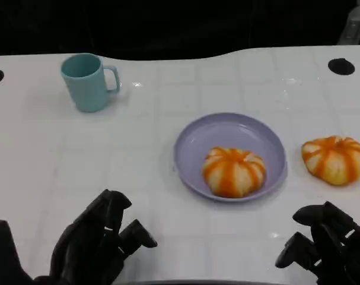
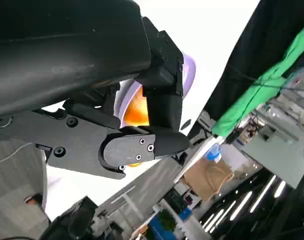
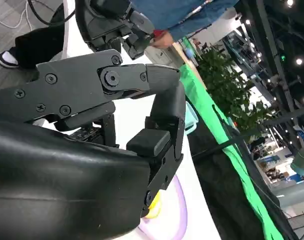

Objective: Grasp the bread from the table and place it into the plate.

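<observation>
Left hand point(image 1: 99, 243): low over the near table point(image 1: 168, 154) edge, fingers apart, holding nothing. Right hand point(image 1: 328, 243): likewise spread and unloaded. One orange-striped bread point(image 1: 233, 171) inside the lilac plate point(image 1: 194, 142), ahead of and between both hands. Second bread point(image 1: 334, 158) on the table, directly ahead of the right hand, just beside the plate. Teal mug point(image 1: 85, 81) far ahead of the left hand. No legible markings.

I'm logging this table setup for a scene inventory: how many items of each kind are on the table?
Bread: 2, one in the plate, one on the table right of it
Plate: 1, lilac
Mug: 1, teal
Total: 4
</observation>
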You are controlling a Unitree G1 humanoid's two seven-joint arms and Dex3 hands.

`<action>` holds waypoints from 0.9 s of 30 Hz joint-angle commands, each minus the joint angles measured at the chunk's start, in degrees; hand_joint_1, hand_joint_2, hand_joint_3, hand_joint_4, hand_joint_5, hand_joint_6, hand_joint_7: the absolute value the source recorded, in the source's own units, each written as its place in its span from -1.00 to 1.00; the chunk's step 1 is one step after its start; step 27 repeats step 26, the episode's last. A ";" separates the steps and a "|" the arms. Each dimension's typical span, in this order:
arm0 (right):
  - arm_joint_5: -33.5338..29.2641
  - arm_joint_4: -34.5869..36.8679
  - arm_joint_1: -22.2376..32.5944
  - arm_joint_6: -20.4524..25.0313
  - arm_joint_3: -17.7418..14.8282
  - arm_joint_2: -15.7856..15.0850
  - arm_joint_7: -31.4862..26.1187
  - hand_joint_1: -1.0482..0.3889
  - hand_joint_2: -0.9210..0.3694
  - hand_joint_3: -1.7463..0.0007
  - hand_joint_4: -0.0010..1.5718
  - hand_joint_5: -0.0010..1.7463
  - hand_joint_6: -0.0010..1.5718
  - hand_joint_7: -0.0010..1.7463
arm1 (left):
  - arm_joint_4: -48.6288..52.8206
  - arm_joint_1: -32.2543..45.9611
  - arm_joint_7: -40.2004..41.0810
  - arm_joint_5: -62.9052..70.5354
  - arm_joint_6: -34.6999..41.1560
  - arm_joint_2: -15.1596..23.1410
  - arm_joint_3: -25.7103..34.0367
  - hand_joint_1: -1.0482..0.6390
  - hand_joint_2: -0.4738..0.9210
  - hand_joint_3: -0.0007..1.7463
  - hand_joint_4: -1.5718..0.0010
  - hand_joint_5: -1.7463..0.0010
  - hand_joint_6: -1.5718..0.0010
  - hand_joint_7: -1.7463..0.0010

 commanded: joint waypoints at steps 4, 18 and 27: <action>-0.86 1.40 -0.86 -1.37 -0.75 -0.72 0.82 -0.31 -1.00 0.69 -0.26 0.75 -0.21 0.23 | 2.19 -1.61 0.21 0.78 -2.48 0.47 0.78 -0.44 1.00 -0.58 0.04 -1.00 0.38 -1.00; -0.86 1.14 -0.89 -0.64 -0.15 0.30 -0.87 -0.31 -1.00 0.77 -0.24 0.72 -0.16 0.14 | 3.02 -2.26 -0.40 0.85 -3.29 1.11 1.44 -0.44 1.00 -0.58 -0.03 -1.00 0.29 -1.00; -1.31 2.02 -1.63 -1.00 0.04 0.31 -0.96 -0.31 -1.00 0.76 -0.24 0.72 -0.17 0.15 | 4.16 -3.09 -1.31 1.07 -4.35 1.56 1.49 -0.45 1.00 -0.58 -0.03 -1.00 0.27 -1.00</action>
